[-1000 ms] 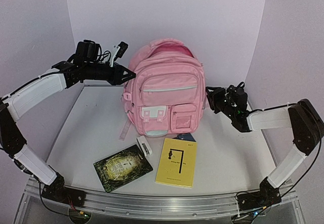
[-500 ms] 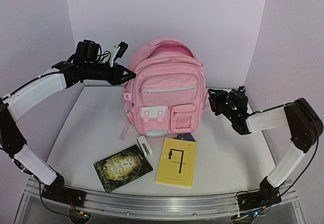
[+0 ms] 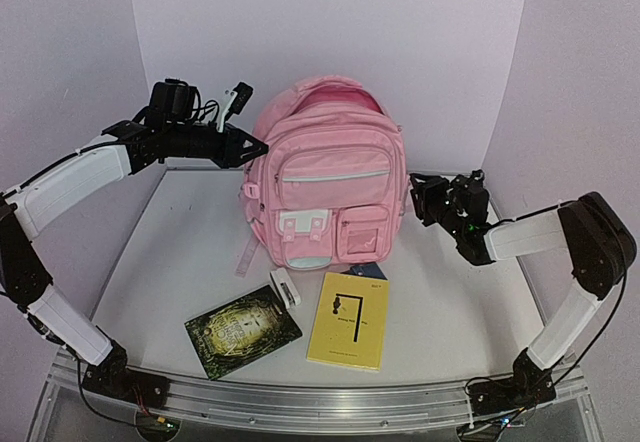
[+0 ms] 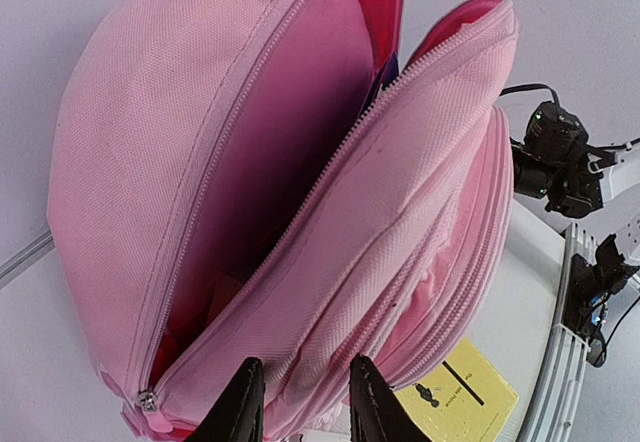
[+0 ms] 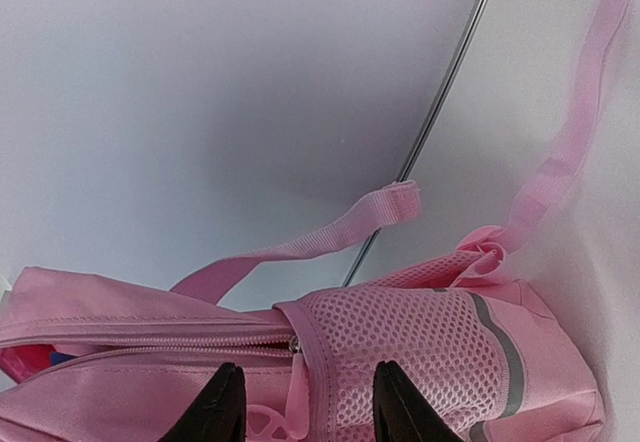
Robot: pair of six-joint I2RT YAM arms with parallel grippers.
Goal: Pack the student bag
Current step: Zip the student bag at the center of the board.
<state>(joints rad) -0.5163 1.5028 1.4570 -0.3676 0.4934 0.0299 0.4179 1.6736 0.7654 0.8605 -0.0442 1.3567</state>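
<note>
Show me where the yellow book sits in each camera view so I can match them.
Top external: the yellow book lies flat at lower centre, in front of the student bag.
Left wrist: its corner shows at the bottom right, below the bag.
Right wrist: not in it.
Shared landmark: the pink bag, in all three views, here its mesh side.
</note>
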